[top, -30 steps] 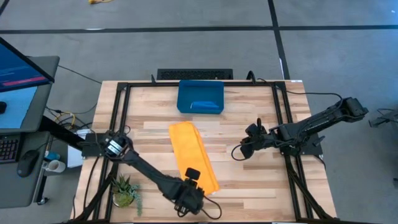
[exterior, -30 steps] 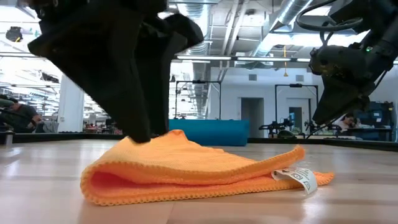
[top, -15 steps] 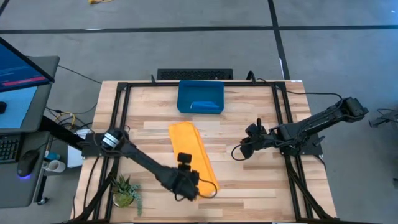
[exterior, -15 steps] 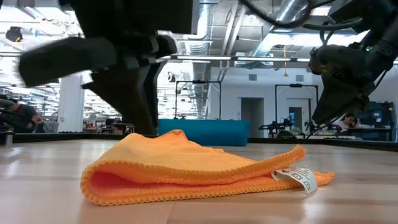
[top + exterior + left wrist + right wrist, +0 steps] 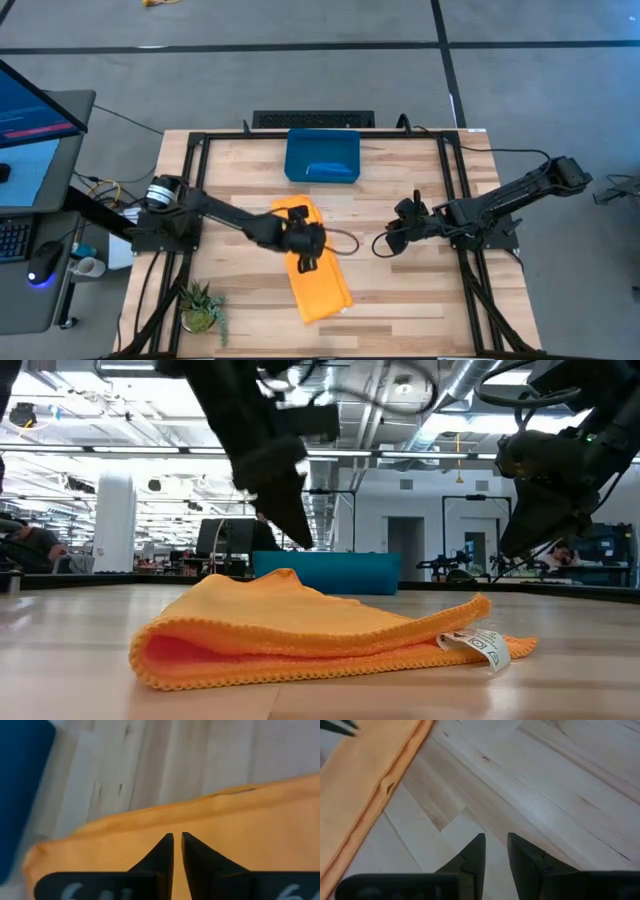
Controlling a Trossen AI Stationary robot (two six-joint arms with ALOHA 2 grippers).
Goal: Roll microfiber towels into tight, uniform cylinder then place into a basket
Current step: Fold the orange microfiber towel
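The yellow-orange towel [image 5: 318, 285] lies folded in a long strip on the table, a white tag [image 5: 485, 645] at its near end; it also shows in the low view [image 5: 300, 630] and the left wrist view [image 5: 240, 835]. My left gripper [image 5: 310, 250] is shut and hovers above the strip's far half, clear of it in the low view [image 5: 300, 540]. The dark blue basket [image 5: 300, 150] stands at the far middle, with a lighter blue roll [image 5: 332, 168] inside, likely the blue towel. My right gripper [image 5: 392, 226] waits right of the towel, slightly open and empty.
A black bar [image 5: 313, 120] lies beyond the table's far edge. A potted plant [image 5: 200, 305] stands at the near left corner. Black frame rails [image 5: 195, 200] run along both sides. Bare wood lies between the towel and my right gripper.
My left gripper has come off the towel's near end, risen, and travelled along the strip toward the table's far edge, now standing over its far half. The towel has kept its place and shape.
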